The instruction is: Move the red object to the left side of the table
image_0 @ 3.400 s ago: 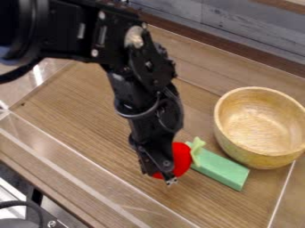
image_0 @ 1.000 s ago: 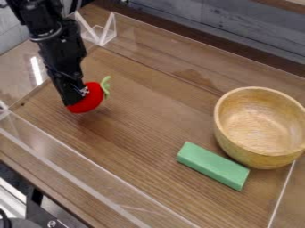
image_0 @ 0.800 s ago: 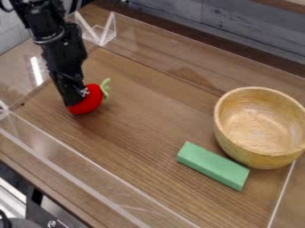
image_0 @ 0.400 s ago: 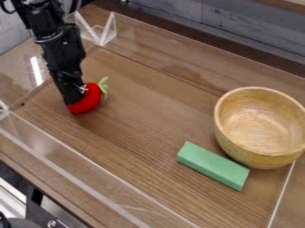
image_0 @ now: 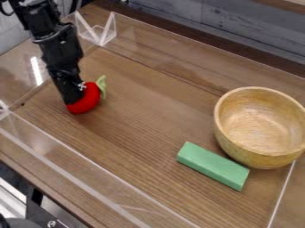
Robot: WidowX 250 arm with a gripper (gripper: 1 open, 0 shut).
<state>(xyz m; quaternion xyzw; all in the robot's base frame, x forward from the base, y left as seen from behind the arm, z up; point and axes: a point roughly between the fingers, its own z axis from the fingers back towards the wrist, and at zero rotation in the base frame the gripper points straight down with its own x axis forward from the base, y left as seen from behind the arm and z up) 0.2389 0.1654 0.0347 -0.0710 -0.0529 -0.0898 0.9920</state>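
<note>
Robot arm [image_0: 53, 44]: black throughout, chunky jointed segments, slightly glossy casing with pale highlights. Gripper [image_0: 68, 92]: black, narrow, tapering toward tip. Screws, markings too small to tell.

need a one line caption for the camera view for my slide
Gripper shut on the red object at the table's left side, wooden bowl and green block at the right

Desk: brown wood-grain desk [image_0: 155, 98], edged by low clear acrylic walls [image_0: 105, 31].
Backdrop: grey weathered wooden planks [image_0: 238, 22] behind the far edge.
Below: dark cables [image_0: 21, 214] at the lower left corner; floor too dim to tell.
Light: soft and even, with pale glare on the acrylic.
</note>
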